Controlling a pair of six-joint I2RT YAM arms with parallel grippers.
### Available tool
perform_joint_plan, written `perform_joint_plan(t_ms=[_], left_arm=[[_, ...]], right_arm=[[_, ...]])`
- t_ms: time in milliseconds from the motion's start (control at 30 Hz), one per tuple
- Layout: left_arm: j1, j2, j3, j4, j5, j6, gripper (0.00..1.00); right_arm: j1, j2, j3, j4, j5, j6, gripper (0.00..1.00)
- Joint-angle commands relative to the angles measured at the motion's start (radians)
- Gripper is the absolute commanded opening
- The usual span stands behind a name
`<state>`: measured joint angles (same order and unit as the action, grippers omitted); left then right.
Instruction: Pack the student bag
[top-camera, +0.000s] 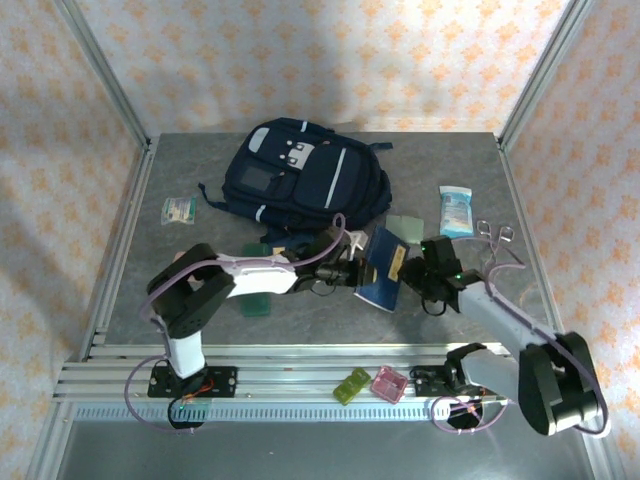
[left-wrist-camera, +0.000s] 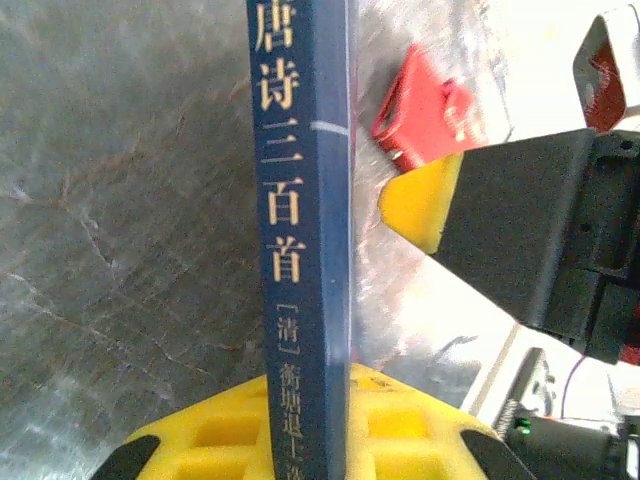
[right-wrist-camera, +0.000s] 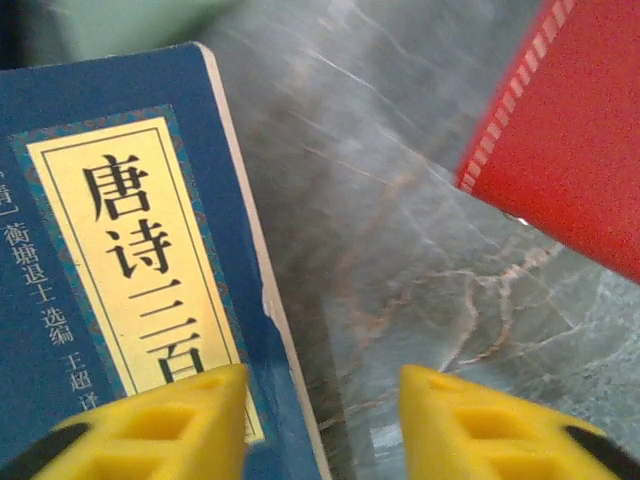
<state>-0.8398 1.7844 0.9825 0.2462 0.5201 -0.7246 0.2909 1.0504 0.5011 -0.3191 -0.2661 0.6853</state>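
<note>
- While the left claw (top-camera: 366, 272) is clamped on a navy-blue book with a yellow title label (top-camera: 385, 268), we see that book held up on edge over the grey marbled bench (top-camera: 200, 300), near the middle front.
- From the left wrist we see the book's spine (left-wrist-camera: 305, 200) running down between the two yellow pads (left-wrist-camera: 215, 435), one on either side of it.
- We find the right claw (top-camera: 422, 262) just beside the book, on its right, with its fingers spread apart.
- From the right wrist, bare bench shows between the yellow fingertips (right-wrist-camera: 170, 420); the left one sits in front of the book's cover, and we cannot tell whether it touches.
- We see the large navy-blue fabric student bag (top-camera: 300, 175) lying front face up at the far middle of the bench, just beyond both claws.
- A flat red thing (right-wrist-camera: 570, 130) lies on the bench near the book; we cannot tell what it is.
- We note a light-blue packet (top-camera: 456, 210) and steel scissors (top-camera: 495, 232) to the right, and a small green packet (top-camera: 180, 209) to the left.
</note>
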Motion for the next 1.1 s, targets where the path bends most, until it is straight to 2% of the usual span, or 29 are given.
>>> perform_joint_plan(t_ms=[0,67,167,267,400,533,633,767,833,900,1000,1033,1067], left_arm=[[0.052,-0.135,-0.031,0.009,-0.005,0.034,0.01],[0.077,-0.194,-0.043,0.01,0.009,0.041,0.01],[0.107,-0.26,-0.05,0.039,0.07,0.042,0.01],[0.127,-0.318,-0.054,0.084,0.136,0.039,0.01],[0.15,-0.373,-0.068,0.174,0.25,0.013,0.01],[0.165,-0.415,-0.097,0.281,0.357,-0.037,0.01],[0.169,-0.442,-0.132,0.385,0.416,-0.092,0.01],[0.181,-0.449,-0.149,0.416,0.45,-0.117,0.01],[0.198,-0.442,-0.166,0.455,0.462,-0.139,0.02],[0.22,-0.43,-0.185,0.513,0.471,-0.18,0.02],[0.245,-0.398,-0.193,0.564,0.475,-0.223,0.09],[0.251,-0.385,-0.187,0.56,0.474,-0.224,0.18],[0.255,-0.373,-0.18,0.551,0.471,-0.221,0.27]], right_arm=[[-0.016,-0.118,0.107,-0.035,-0.005,-0.041,0.47],[-0.02,-0.184,0.14,-0.001,-0.008,-0.064,0.58],[-0.02,-0.276,0.12,0.14,-0.071,-0.117,0.68],[-0.028,-0.322,0.139,0.171,-0.105,-0.146,0.88],[-0.037,-0.288,0.183,0.2,-0.28,-0.197,0.9],[-0.039,-0.276,0.18,0.225,-0.307,-0.213,0.89],[-0.042,-0.274,0.166,0.292,-0.417,-0.198,0.88],[-0.041,-0.281,0.14,0.445,-0.653,-0.15,0.73],[-0.041,-0.29,0.14,0.499,-0.752,-0.124,0.69],[-0.041,-0.305,0.143,0.505,-0.775,-0.116,0.59],[-0.041,-0.328,0.15,0.49,-0.78,-0.118,0.3],[-0.042,-0.334,0.151,0.487,-0.777,-0.12,0.11],[-0.041,-0.336,0.152,0.478,-0.764,-0.122,0.0]])
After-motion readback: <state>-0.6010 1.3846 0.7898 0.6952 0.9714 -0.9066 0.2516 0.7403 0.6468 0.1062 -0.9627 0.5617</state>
